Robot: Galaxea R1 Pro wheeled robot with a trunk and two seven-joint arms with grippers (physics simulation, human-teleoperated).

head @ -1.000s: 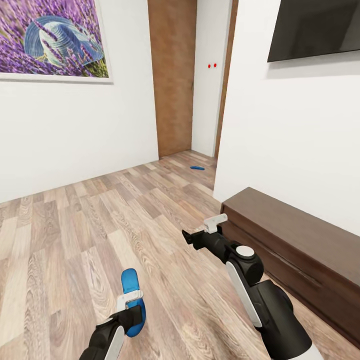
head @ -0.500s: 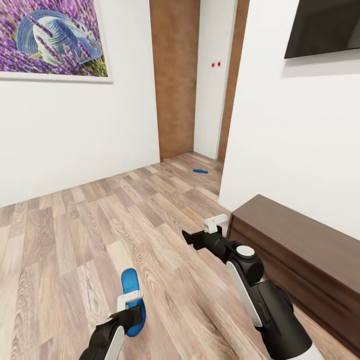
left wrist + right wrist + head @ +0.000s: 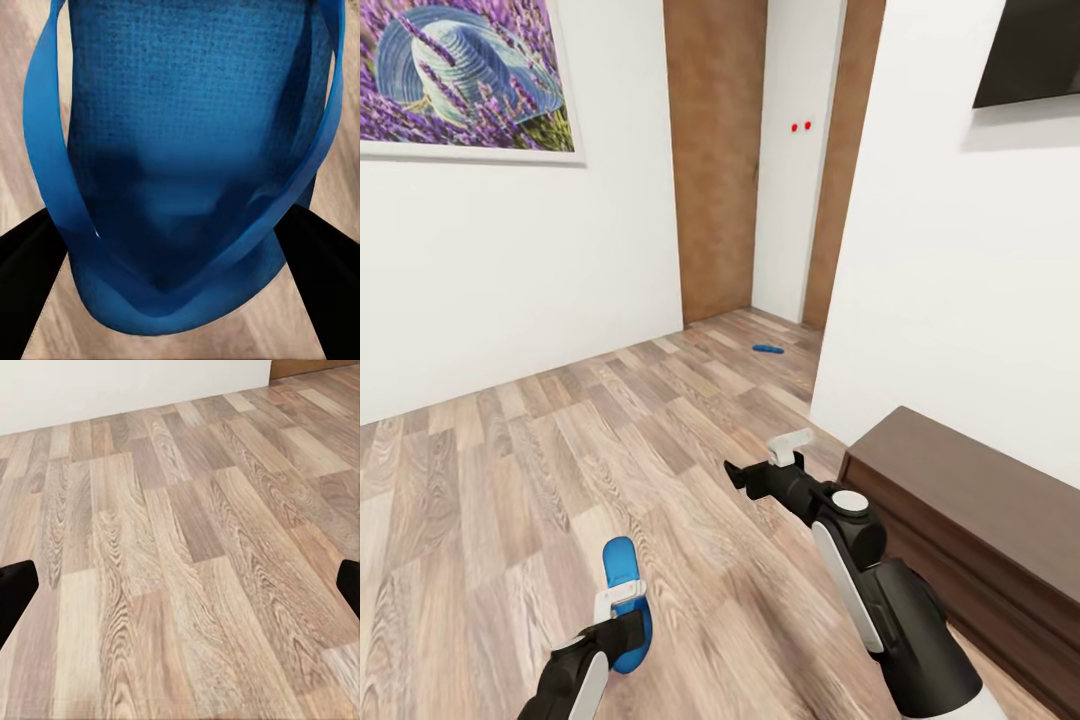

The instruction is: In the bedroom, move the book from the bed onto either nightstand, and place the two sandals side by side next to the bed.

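Sandal run in progress, one of two in hand.
Carrying flat bright blue sandal (image 3: 624, 603) clamped in left gripper (image 3: 618, 610), held low over brown wood-plank floor (image 3: 510, 470); left wrist view confirming sole and straps sitting between the dark fingers (image 3: 30, 262). Holding right gripper (image 3: 763, 468) out front with fingers spread apart, nothing between them, only floor beyond. Spotting second blue sandal (image 3: 767, 349) lying on the floor well ahead, near brown wooden door (image 3: 715, 160). Passing long dark-brown low cabinet (image 3: 970, 530) on the right. Judging progress: no pair set down yet, second sandal waiting for pickup, book-to-nightstand step not checkable from here.
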